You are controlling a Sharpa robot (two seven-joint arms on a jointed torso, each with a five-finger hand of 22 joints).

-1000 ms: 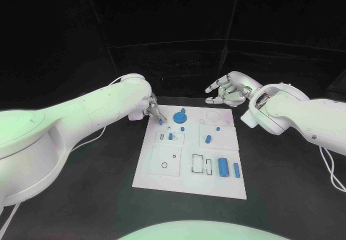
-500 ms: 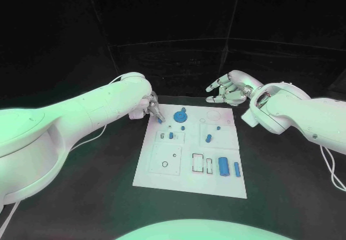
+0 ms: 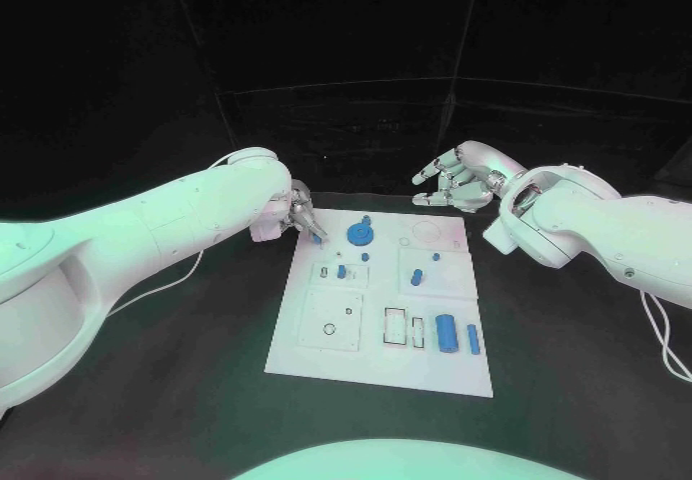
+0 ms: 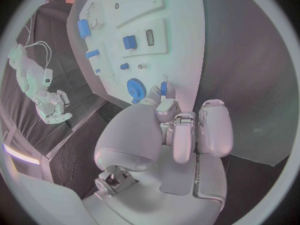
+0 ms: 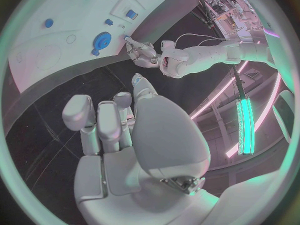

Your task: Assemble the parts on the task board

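The white task board [image 3: 378, 352] lies in the middle of the black table. My left hand [image 3: 299, 215] hovers at the board's far left corner and pinches a small blue part [image 3: 317, 239] in its fingertips. The left wrist view shows that blue part [image 4: 164, 88] just past the fingertips [image 4: 165, 106], over the board's edge [image 4: 187, 60]. A blue gear [image 3: 361, 236] sits beside it on the board. My right hand [image 3: 459, 180] hangs beyond the far right corner, fingers apart and holding nothing.
On the board stand a blue peg [image 3: 415, 277], two blue cylinders [image 3: 447, 335] near the front right, and smaller blue pieces [image 3: 342, 270] by the left recesses. Black table surrounds the board on all sides.
My left hand has drawn slightly back toward the board's far left corner, still with the small blue part. The right hand has not moved.
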